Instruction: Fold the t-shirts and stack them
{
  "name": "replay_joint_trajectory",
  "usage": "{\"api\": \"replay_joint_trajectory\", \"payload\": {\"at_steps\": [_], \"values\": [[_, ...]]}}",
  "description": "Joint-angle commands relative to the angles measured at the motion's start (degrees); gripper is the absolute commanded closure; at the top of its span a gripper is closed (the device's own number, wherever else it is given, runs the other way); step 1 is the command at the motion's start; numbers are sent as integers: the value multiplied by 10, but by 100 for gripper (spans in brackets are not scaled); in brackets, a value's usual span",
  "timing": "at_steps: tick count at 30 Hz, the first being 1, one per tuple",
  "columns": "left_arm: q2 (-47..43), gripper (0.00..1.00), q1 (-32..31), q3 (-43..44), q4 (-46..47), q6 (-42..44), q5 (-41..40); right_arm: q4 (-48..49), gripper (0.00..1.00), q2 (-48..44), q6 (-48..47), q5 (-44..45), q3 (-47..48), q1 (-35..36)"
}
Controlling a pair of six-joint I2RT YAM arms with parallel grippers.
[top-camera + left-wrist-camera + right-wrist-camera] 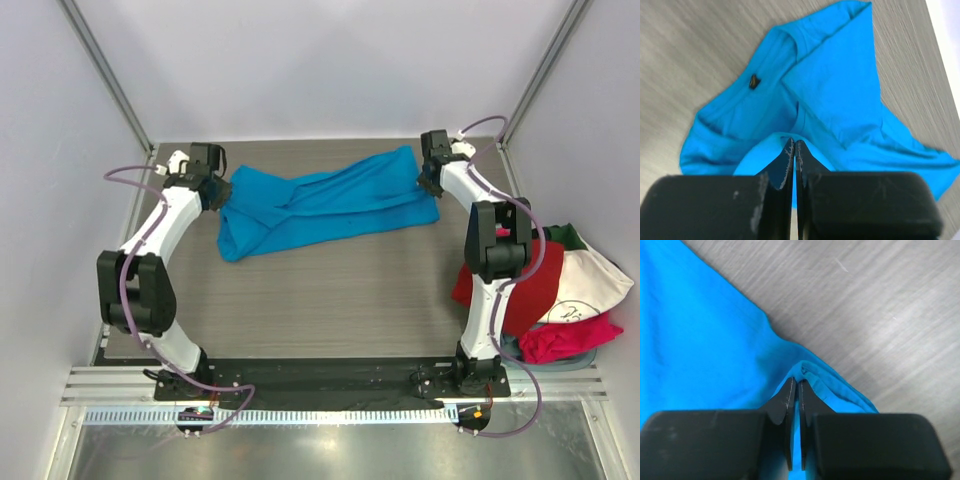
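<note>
While the soft bright blue cloth t-shirt (325, 205) lies bunched across the far side of the grey wood-grain table (330, 300), my left claw (219, 194) and my right claw (427, 182) each pinch one end of it. I think I should open both claws and let go of the cloth. The heap of red, white and pink cloth shirts (560, 295) sits at the right edge.

Grey wood-grain surface (330, 300) lies flat between plain white walls (330, 60). Silver frame posts (105, 70) slant up from the far corners. Along the near edge runs a black base plate (330, 372), then a toothed metal strip (330, 415), then shiny sheet metal (330, 455).
</note>
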Motion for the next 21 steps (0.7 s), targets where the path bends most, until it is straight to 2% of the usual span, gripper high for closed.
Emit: {"api": "replay_joint_trajectory", "payload": {"at_steps": [1, 2, 4, 7, 8, 10, 11, 13, 14, 18, 21], "values": [[47, 100, 14, 40, 37, 8, -29, 5, 90, 23, -14, -11, 47, -4], [63, 100, 17, 46, 51, 20, -21, 6, 86, 25, -14, -15, 57, -4], [108, 96, 26, 68, 105, 51, 33, 5, 66, 25, -14, -14, 60, -5], [163, 86, 28, 124, 101, 71, 48, 14, 55, 5, -14, -9, 38, -5], [170, 76, 28, 139, 99, 80, 57, 22, 48, -19, -16, -10, 8, -5], [181, 61, 28, 161, 97, 82, 74, 55, 47, -51, -17, -12, -33, -5], [178, 44, 27, 164, 96, 84, 79, 70, 47, -85, -17, -14, -83, -6], [161, 30, 26, 162, 94, 93, 74, 111, 47, -122, -12, -30, -137, -5], [152, 13, 26, 158, 95, 95, 74, 122, 47, -136, -1, -34, -183, -5], [88, 10, 26, 109, 90, 97, 70, 160, 48, -198, 34, -45, -274, -6], [28, 10, 24, 50, 91, 91, 81, 204, 47, -210, 52, -43, -322, -5]]}}
